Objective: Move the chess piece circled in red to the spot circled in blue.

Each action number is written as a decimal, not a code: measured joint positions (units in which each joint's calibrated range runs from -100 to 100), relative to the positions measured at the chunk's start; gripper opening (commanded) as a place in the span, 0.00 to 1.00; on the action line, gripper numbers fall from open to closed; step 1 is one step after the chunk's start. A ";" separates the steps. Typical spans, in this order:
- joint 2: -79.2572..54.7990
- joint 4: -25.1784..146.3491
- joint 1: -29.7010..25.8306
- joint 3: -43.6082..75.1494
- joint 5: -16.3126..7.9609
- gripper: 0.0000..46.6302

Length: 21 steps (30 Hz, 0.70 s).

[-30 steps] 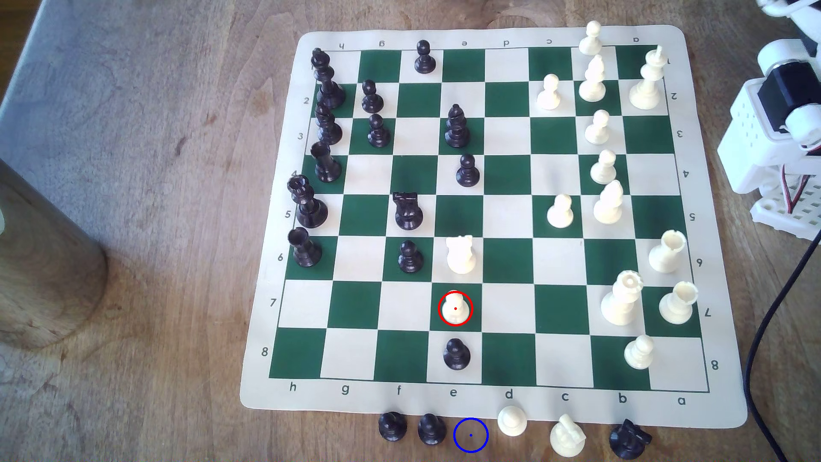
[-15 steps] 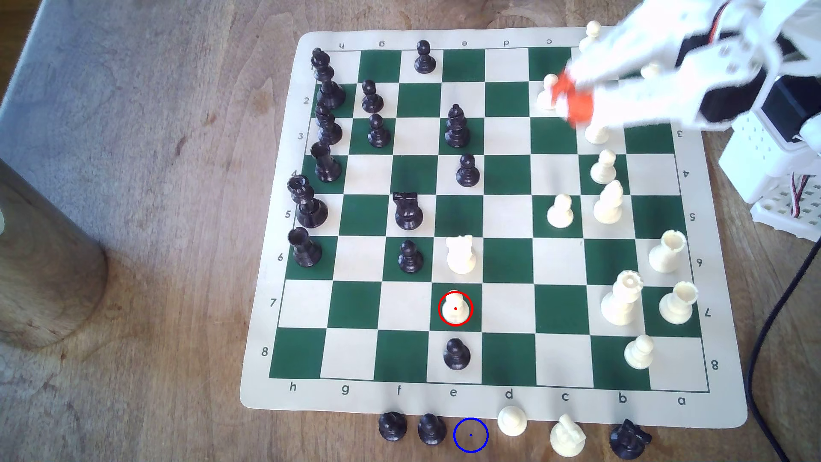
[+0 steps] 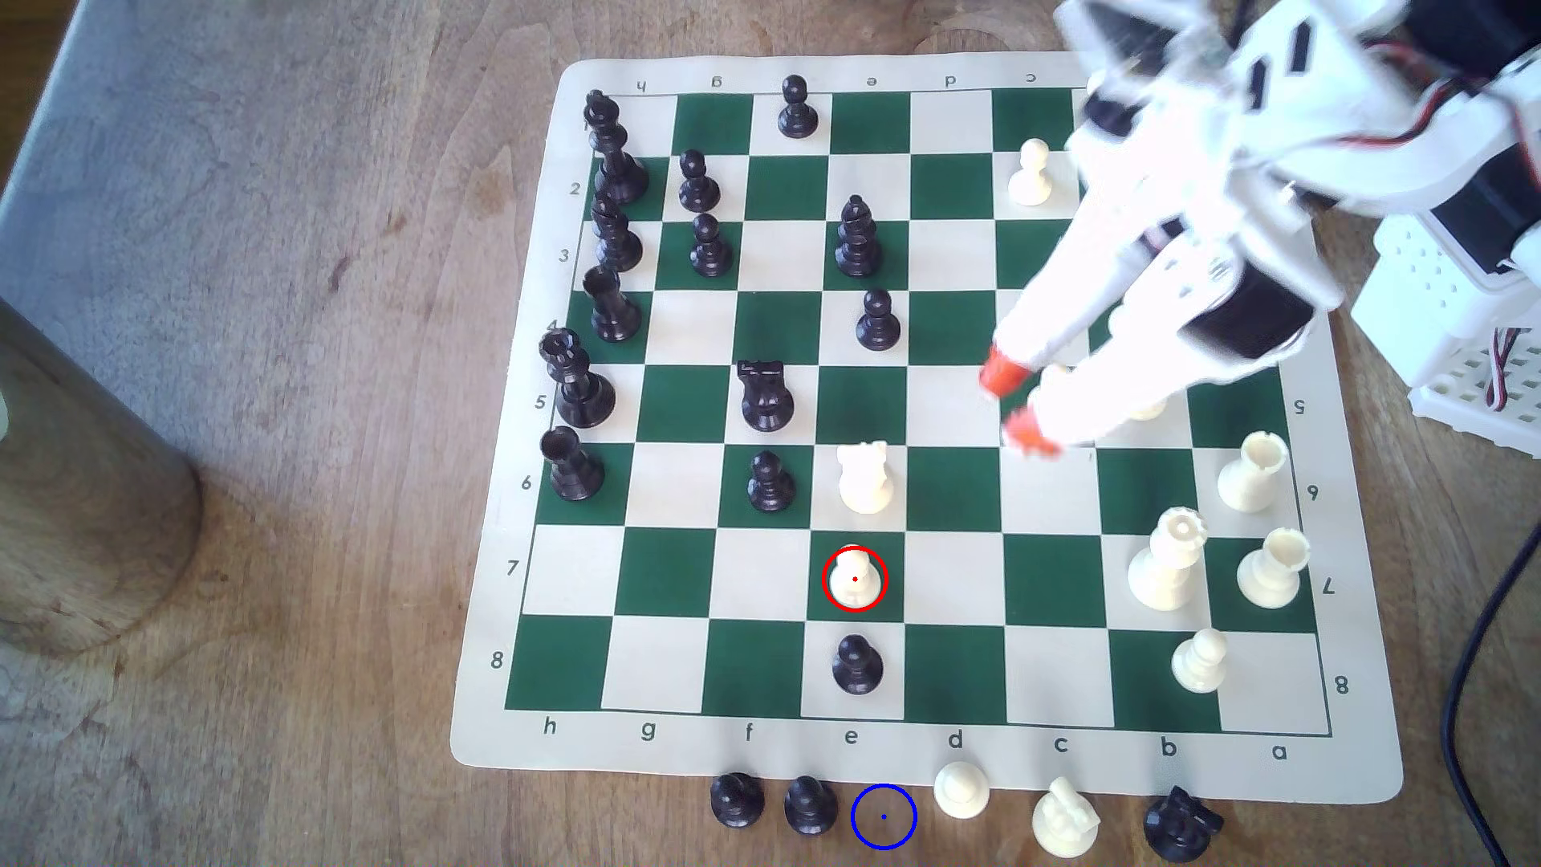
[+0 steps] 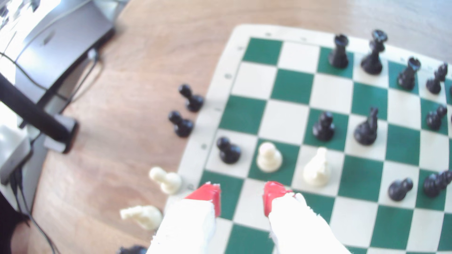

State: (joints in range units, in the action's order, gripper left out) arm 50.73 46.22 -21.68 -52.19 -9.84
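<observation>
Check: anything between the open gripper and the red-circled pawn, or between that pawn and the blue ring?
Gripper to pawn: the cream knight stands close beside that line. Pawn to blue ring: a black pawn sits on the next square, directly between. Lifting over looks necessary.

Exterior view high overhead, wrist view closer — both share chessboard (image 3: 917,400)

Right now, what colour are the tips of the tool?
Red-orange, on white fingers. The tool shows them best in the wrist view, held apart over the board.
</observation>
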 measured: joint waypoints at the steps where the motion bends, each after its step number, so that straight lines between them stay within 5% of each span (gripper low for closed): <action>1: -1.09 0.00 0.07 0.45 -0.39 0.20; 8: -10.31 1.75 0.59 5.33 -4.10 0.35; 15: -22.20 3.51 1.33 13.65 -8.30 0.32; 21: -30.83 5.50 1.40 22.14 -9.57 0.32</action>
State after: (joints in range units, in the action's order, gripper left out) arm 19.90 51.71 -20.28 -30.05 -19.41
